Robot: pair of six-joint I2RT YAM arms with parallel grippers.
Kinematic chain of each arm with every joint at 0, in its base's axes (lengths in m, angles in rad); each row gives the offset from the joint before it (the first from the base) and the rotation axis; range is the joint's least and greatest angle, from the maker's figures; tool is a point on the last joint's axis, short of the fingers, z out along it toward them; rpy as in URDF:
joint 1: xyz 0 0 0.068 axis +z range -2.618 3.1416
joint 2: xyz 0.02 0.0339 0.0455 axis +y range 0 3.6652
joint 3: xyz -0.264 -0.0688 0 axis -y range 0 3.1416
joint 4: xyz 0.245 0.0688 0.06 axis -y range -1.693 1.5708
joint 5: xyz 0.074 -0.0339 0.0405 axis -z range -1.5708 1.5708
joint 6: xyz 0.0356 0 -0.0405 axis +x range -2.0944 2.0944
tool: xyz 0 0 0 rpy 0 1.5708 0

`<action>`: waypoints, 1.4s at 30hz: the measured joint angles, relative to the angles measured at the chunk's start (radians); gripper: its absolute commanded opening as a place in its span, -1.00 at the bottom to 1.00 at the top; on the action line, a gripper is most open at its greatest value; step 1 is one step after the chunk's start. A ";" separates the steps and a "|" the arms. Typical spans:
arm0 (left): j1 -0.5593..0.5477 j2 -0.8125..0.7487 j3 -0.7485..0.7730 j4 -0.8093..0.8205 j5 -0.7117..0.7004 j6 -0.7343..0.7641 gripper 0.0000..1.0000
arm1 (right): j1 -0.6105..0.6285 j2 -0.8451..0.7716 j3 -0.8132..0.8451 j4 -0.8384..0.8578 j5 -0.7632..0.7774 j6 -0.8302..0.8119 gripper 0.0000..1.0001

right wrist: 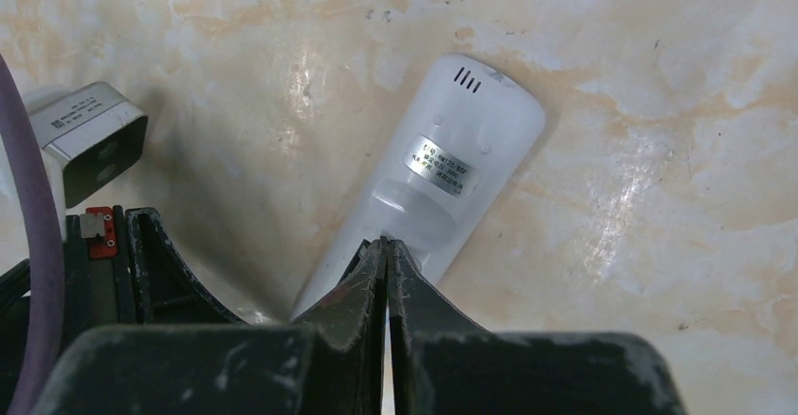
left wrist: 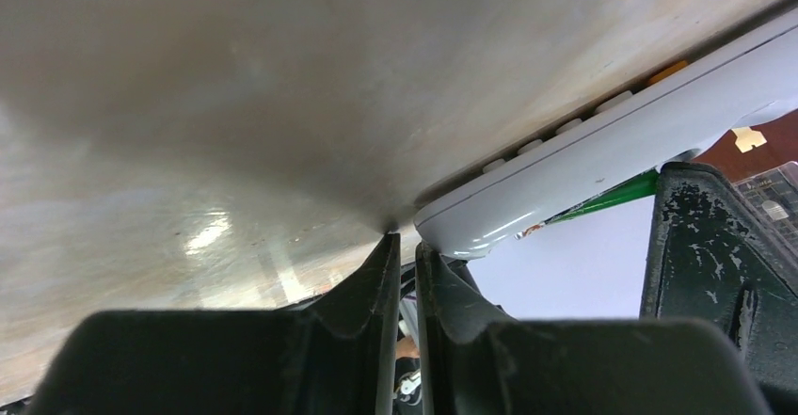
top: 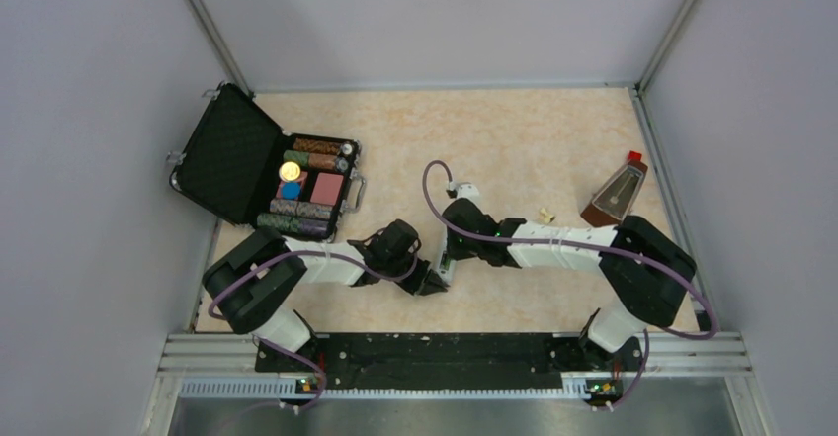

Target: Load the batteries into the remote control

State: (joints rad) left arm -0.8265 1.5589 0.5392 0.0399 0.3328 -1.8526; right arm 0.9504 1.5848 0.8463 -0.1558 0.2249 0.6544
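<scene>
Remote: the remote [right wrist: 454, 147] lies button face down on the table [right wrist: 659, 104], plain back up, toward 6 o'clock of the table centre, between the two grippers.
Long axis: in the right wrist view it runs from 7 o'clock up to 1 o'clock, with the slotted end farthest away.
Right gripper: the right gripper [right wrist: 386, 246] is clenched with nothing between its fingers. Its joined tips touch the remote's back near the middle.
Left gripper: the left gripper [left wrist: 403, 246] is also clenched and holds nothing. The remote's rounded end sits just beside its tips at 1 o'clock.
Nearer arm: the right, since it is already on the remote. The left is beside it and apart.
Battery: a green battery [left wrist: 612, 196] shows against the remote's back, next to the right finger. Whether it is fully seated I cannot tell. The darker one is not seen.
Only the left wrist view shows: the buttons against the table.
Only the right wrist view shows: the back label and the tips' contact point.
Top view: the remote is mostly hidden by the grippers.
Next move, judged: the right tips press straight down.
</scene>
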 measured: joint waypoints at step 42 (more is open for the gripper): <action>0.011 -0.003 -0.047 0.119 -0.009 0.014 -0.86 | 0.079 -0.071 -0.131 0.119 0.041 0.109 -1.00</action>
State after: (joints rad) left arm -0.8154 1.5555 0.4927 0.1593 0.3237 -1.8385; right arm 1.0298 1.5139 0.7155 -0.0368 0.2657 0.7631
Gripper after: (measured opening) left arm 0.081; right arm 0.002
